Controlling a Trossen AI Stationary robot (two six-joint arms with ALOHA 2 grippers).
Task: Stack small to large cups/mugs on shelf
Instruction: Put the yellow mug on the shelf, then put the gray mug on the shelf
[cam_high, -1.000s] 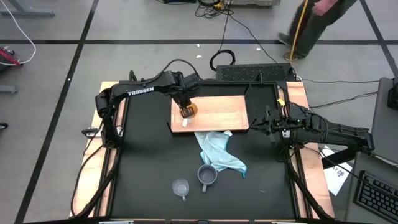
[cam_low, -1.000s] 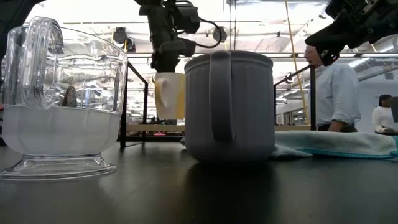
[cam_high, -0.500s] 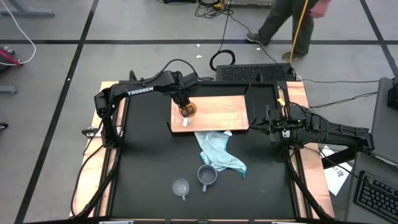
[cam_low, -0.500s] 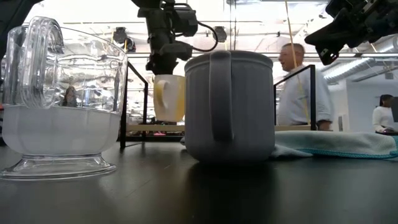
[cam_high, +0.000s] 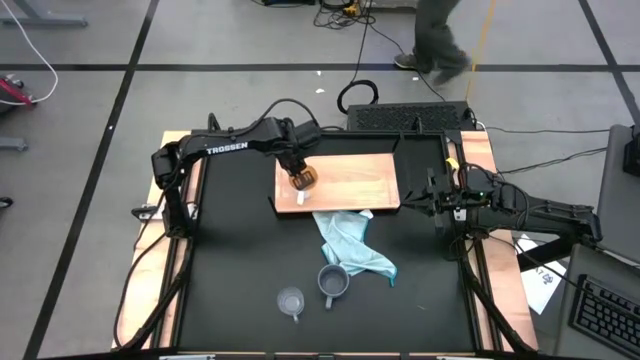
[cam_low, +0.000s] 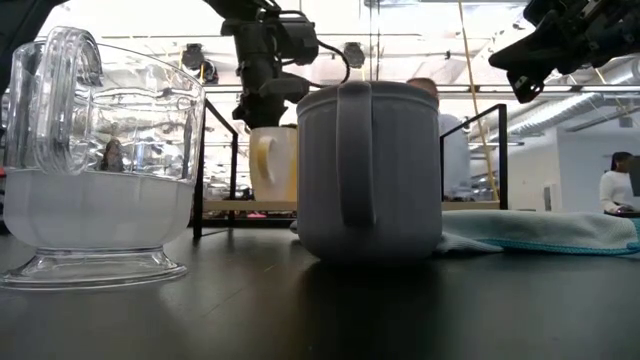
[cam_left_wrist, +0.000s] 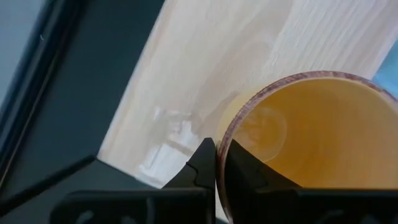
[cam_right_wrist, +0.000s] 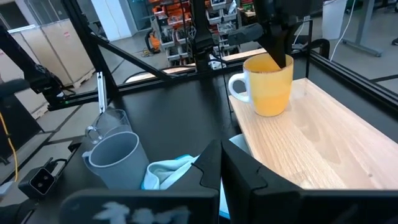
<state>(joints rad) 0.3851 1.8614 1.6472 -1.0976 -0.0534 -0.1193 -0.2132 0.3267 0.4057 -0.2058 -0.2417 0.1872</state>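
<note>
The orange ceramic mug with a white handle stands upright on the flat light-brown wooden shelf board with black end brackets, at the board's left end; its open mouth faces up, the inside yellow-orange and empty, and its rim is pinched between closed dark gripper fingers. The shelf lies across the far middle of the table, its long side running left to right. The grey-blue mug stands upright near the table's front edge, handle toward the front. Just to its left, not touching, stands the smaller clear glass cup with a handle, also upright.
</note>
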